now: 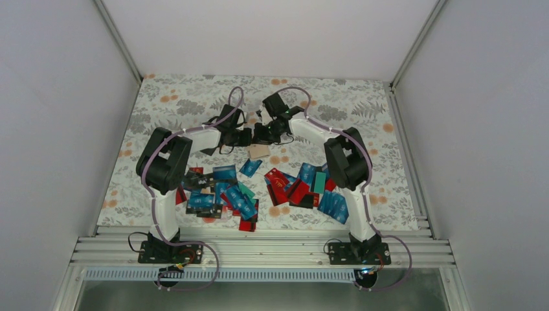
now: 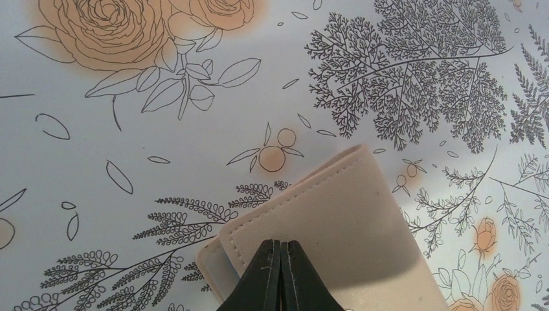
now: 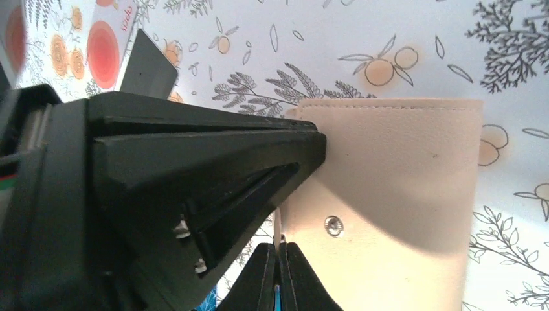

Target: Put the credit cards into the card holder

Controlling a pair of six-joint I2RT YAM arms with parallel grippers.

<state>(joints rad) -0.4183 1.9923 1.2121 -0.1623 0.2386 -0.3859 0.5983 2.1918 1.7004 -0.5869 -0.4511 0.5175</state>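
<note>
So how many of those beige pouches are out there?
1. The card holder lies just beyond the scattered credit cards, where the left gripper and right gripper meet. Another could be hidden under the cards.

past both fingertips the floral cloth [image 1: 194, 97] lies open, but the left gripper [image 2: 280, 246] and card holder [image 2: 349, 214] crowd close against the right gripper [image 3: 278, 249], with credit cards [image 1: 226, 194] littering the cloth behind them.

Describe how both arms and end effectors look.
The left arm and right arm have white links, bulky black joints, black bases and a lilac cable alongside. The left end effector and right end effector are black, with tapered fingers.
</note>
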